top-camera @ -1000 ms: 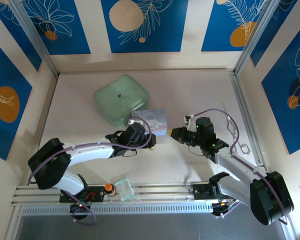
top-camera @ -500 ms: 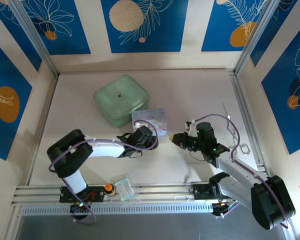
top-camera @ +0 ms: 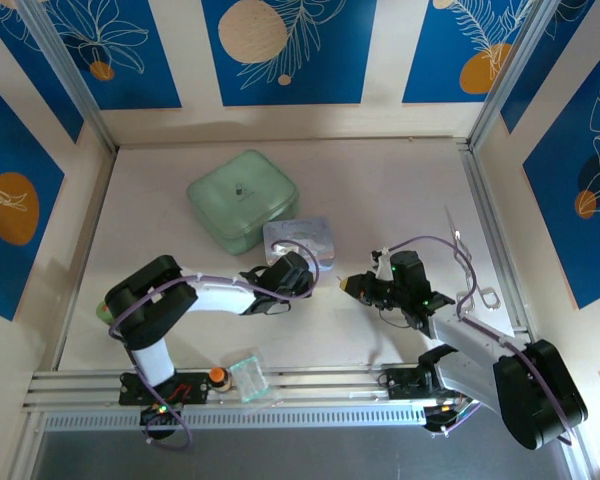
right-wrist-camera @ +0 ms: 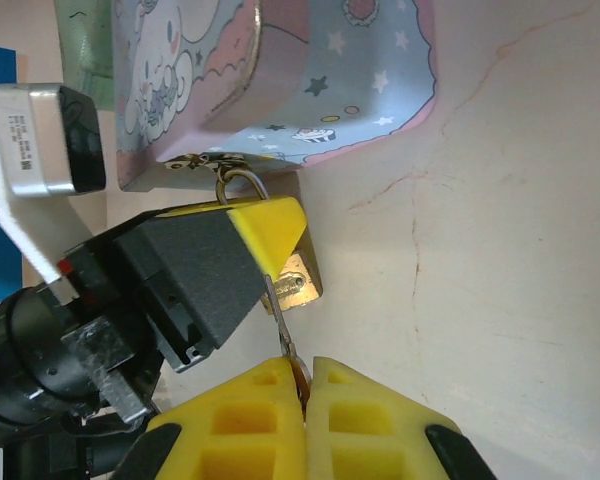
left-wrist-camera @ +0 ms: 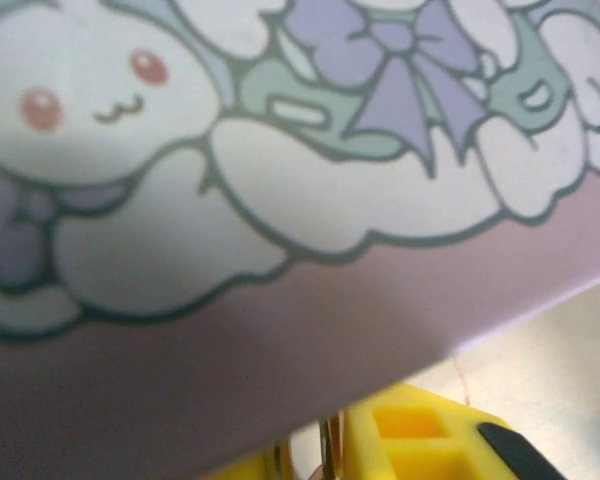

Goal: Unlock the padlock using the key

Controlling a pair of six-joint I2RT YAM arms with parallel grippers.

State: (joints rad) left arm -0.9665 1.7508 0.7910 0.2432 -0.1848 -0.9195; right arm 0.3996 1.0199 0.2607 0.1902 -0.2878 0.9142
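Right end effector [right-wrist-camera: 307, 385] pinches key [right-wrist-camera: 277, 322]; tip short of padlock [right-wrist-camera: 298, 283] body.

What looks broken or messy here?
Nothing is broken or spilled. The padlock just hangs tilted off the tin, the left tool against it, while the right tool points the key at it.

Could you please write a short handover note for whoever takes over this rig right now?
Right end effector: shut on the key, blade pointing at the padlock.
Left end effector: against the padlock's body; whether it grips cannot be told.
The padlock hangs from the hasp of the cartoon tin, shackle closed.
Done: key in hand, its tip pointing toward the lock body. It is not in the keyhole yet.
Left: seat the key, turn it, free the shackle.
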